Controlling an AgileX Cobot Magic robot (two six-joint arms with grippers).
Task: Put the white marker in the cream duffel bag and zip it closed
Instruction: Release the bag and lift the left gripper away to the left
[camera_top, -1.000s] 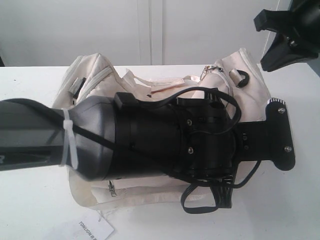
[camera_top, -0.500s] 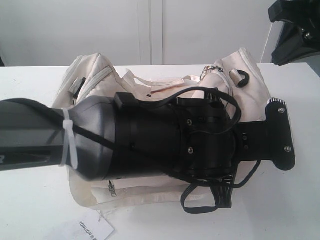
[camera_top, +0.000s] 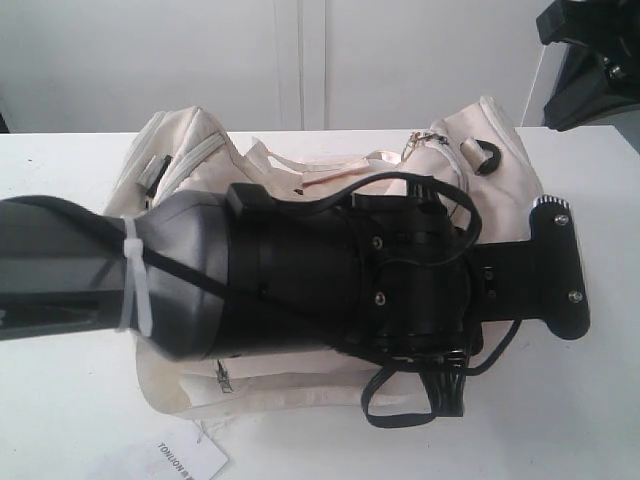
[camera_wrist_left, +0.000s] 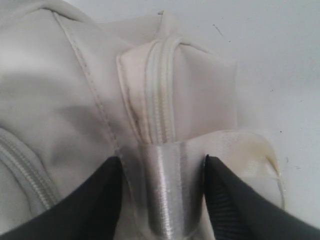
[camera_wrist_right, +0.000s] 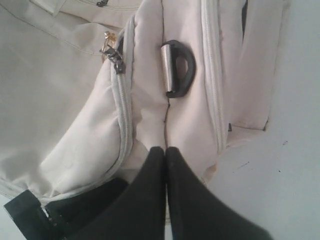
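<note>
**Near:** paper tag (camera_top: 190, 462) at the near edge of the table (camera_top: 600, 400). **Middle:** left arm (camera_top: 300, 280) lies across the cream duffel bag (camera_top: 480, 170), which rests on the table. The left tool (camera_wrist_left: 161, 159) is near a shiny strap loop (camera_wrist_left: 167, 200) at the bag's edge, fingers closed and empty. **Far:** right tool (camera_wrist_right: 165, 149), fully closed and empty, hangs over the bag near a black D-ring (camera_wrist_right: 182, 67) and the gold zipper pull (camera_wrist_right: 107, 45).
</note>
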